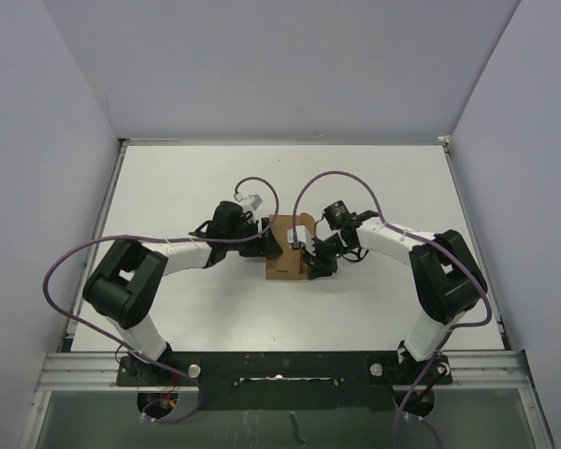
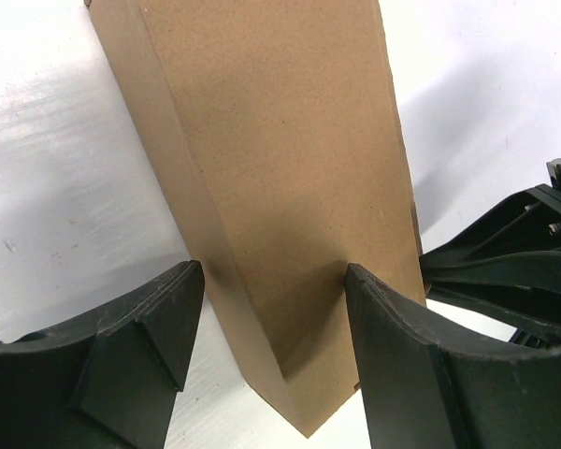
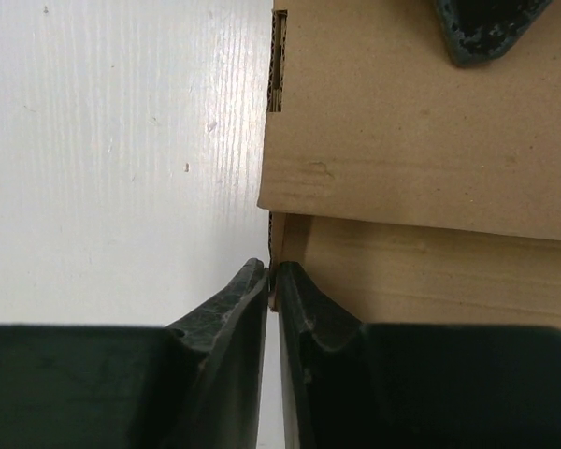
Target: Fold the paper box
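Note:
The brown paper box [image 1: 288, 251] lies mid-table, partly folded, with a rounded flap standing at its far end. My left gripper [image 1: 274, 245] is at its left side. In the left wrist view the gripper [image 2: 273, 323] is open, with the box's [image 2: 290, 178] near corner between the fingers [image 2: 159, 346]. My right gripper [image 1: 314, 259] is at the box's right side. In the right wrist view it [image 3: 273, 278] is shut on the thin edge of a cardboard wall of the box [image 3: 421, 140]. A left fingertip [image 3: 486, 28] rests at the panel's top.
The white table [image 1: 374, 178] is bounded by grey walls on three sides. A metal rail [image 1: 280, 369] runs along the near edge by the arm bases. Purple cables loop over both arms. My right gripper's black frame [image 2: 519, 267] shows close beside the box.

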